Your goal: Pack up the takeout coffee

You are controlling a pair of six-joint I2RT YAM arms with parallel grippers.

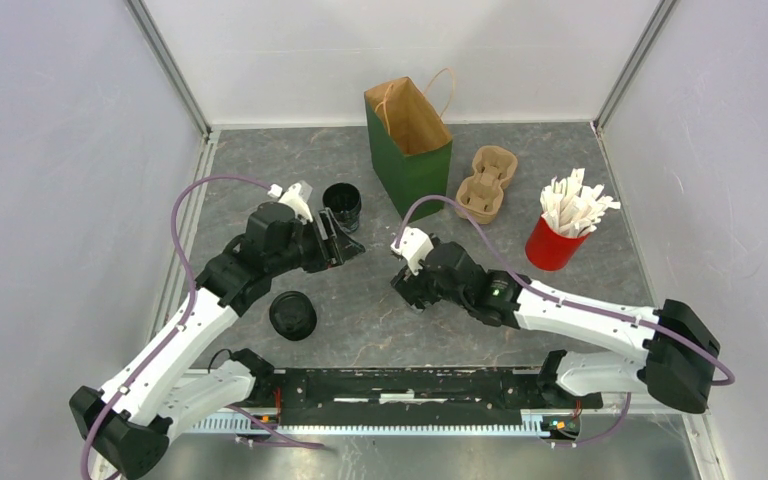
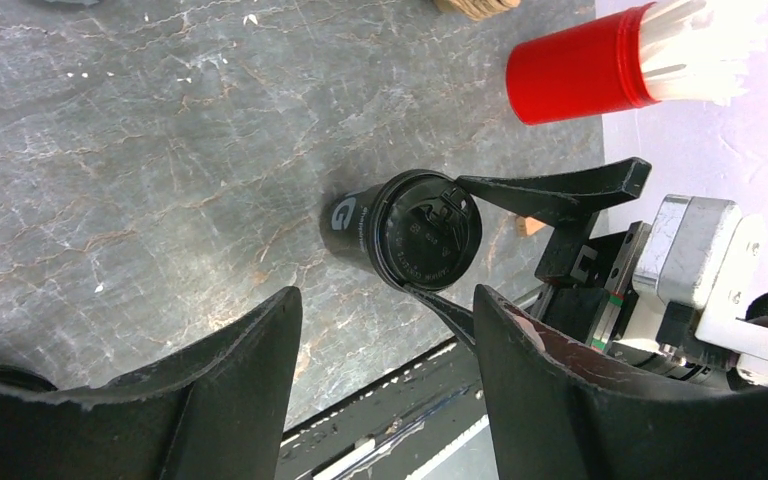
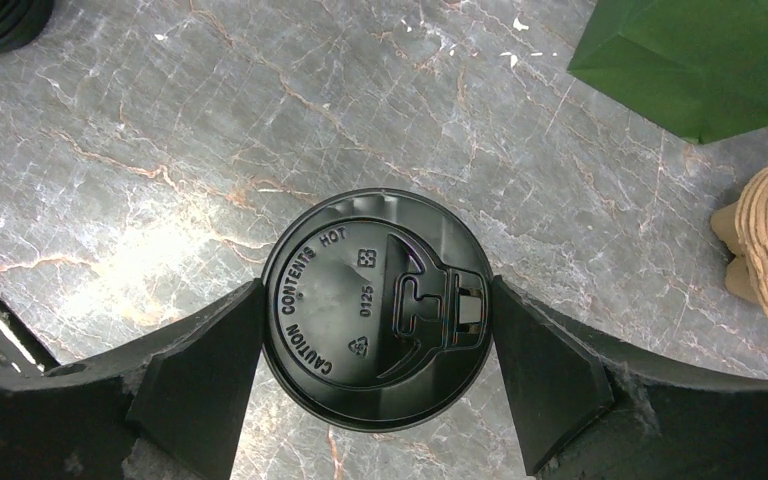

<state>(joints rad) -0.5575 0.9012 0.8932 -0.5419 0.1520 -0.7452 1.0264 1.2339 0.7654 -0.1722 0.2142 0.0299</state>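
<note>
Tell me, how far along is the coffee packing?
Done: nothing visibly; the green bag and pulp carrier show no cups inside. In hand: the right gripper grips one lidded cup. Still to do: that cup and a second cup need packing; the left gripper is open, empty.

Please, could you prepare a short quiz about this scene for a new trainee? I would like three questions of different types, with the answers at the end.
1. True or false: the green bag lies flat on its side.
2. The right claw closes on: A a spoon, B a lidded black cup, C a bottle.
3. What fills the red cup?
Key: 1 false, it stands upright and open. 2 B. 3 white packets.
</note>
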